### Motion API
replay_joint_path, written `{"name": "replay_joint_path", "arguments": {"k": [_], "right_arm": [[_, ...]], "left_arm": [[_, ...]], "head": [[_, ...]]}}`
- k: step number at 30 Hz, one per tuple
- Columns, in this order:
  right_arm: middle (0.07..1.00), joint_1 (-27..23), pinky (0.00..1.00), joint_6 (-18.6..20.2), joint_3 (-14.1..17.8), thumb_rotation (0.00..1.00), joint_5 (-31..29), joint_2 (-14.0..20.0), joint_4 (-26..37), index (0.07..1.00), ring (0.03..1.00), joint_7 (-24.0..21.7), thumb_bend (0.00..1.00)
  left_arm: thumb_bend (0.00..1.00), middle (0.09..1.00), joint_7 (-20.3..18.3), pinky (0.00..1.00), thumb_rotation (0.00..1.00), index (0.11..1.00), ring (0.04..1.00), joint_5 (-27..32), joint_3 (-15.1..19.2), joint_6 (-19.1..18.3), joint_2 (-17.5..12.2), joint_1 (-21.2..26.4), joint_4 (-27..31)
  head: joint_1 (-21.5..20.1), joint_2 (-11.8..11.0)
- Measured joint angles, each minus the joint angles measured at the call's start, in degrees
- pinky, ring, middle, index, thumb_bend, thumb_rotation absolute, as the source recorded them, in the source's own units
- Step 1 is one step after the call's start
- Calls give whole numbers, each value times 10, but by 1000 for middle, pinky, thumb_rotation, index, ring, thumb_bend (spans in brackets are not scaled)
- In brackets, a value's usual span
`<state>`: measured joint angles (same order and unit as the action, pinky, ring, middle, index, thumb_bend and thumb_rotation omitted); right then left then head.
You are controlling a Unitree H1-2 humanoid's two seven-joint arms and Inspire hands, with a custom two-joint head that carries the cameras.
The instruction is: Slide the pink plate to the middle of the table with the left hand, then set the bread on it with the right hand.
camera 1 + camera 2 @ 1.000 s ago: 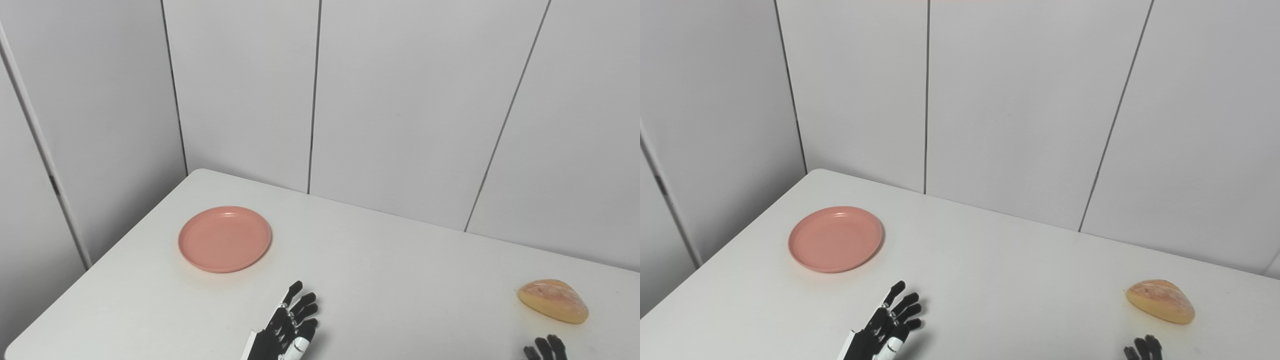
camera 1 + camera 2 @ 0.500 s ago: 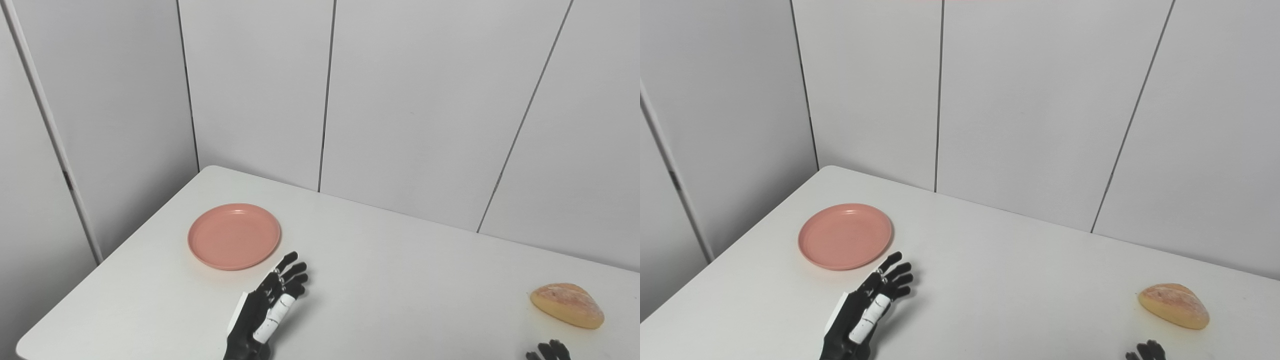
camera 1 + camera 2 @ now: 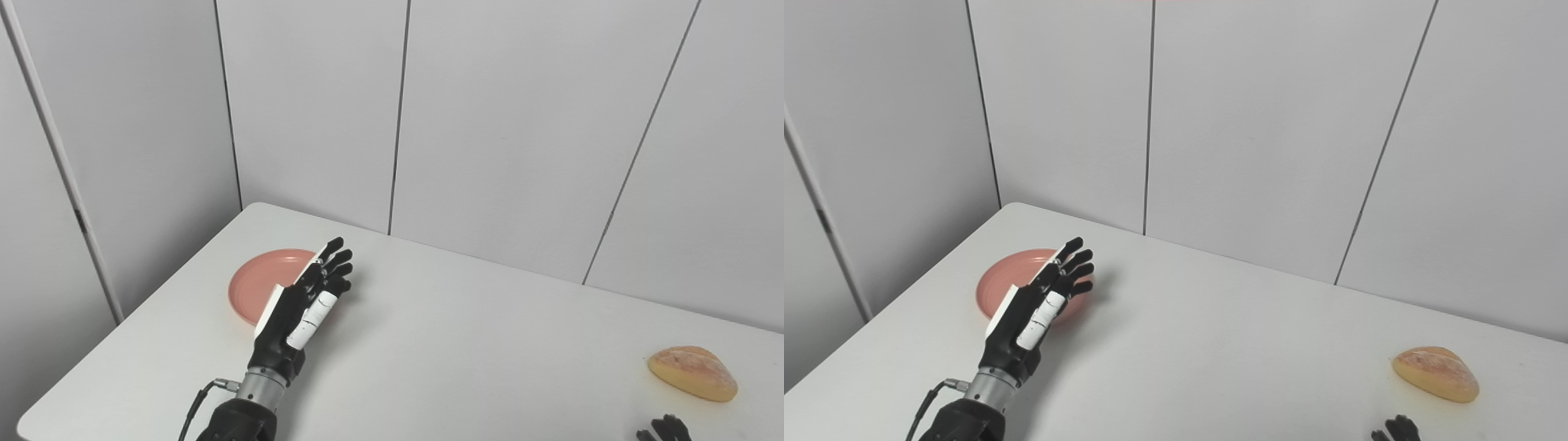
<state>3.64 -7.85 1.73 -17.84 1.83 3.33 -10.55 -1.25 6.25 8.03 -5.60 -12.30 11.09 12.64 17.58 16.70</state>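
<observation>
The pink plate (image 3: 257,285) lies flat near the table's far left corner. My left hand (image 3: 303,300) is raised over its right half, black fingers spread and pointing away from me, holding nothing; it hides that side of the plate (image 3: 998,283). Whether it touches the plate I cannot tell. The bread (image 3: 693,373), a golden rounded loaf, rests at the right side of the table. Only the fingertips (image 3: 664,427) of my right hand show at the bottom edge, a little in front of the bread (image 3: 1436,374).
The white table (image 3: 465,343) ends at a left edge running diagonally toward me. Grey wall panels stand close behind the far edge and along the left side.
My left hand has reached forward and left from the table's near middle until it covers the plate's right half. The plate and bread stay put. The view shifted slightly early on.
</observation>
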Motion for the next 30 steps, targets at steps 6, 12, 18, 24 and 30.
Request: {"name": "replay_joint_path", "arguments": {"k": [6, 12, 18, 24, 30], "right_arm": [[956, 0, 906, -1, 0, 964, 2, -1, 1, 929, 929, 0, 969], [958, 0, 895, -1, -1, 967, 2, -1, 1, 930, 925, -1, 965], [958, 1, 891, -1, -1, 970, 2, 1, 1, 927, 923, -2, 964], [950, 0, 874, -1, -1, 971, 3, 1, 0, 923, 912, -2, 978], [958, 1, 886, -1, -2, 966, 3, 1, 0, 924, 918, -2, 975]], "left_arm": [[940, 910, -2, 856, 841, 920, 904, 2, 21, -6, -32, 37, 3], [945, 900, -7, 830, 840, 912, 891, 13, 48, -6, -60, 68, -14], [979, 902, -5, 851, 809, 910, 894, 12, 76, -3, -95, 94, -81], [943, 890, -5, 834, 796, 899, 889, 13, 87, 5, -110, 121, -150], [933, 887, -12, 831, 793, 892, 884, 12, 89, 39, -133, 156, -234]], "head": [[-1, 2], [-1, 4], [-2, 1], [-2, 1], [-4, 1]]}}
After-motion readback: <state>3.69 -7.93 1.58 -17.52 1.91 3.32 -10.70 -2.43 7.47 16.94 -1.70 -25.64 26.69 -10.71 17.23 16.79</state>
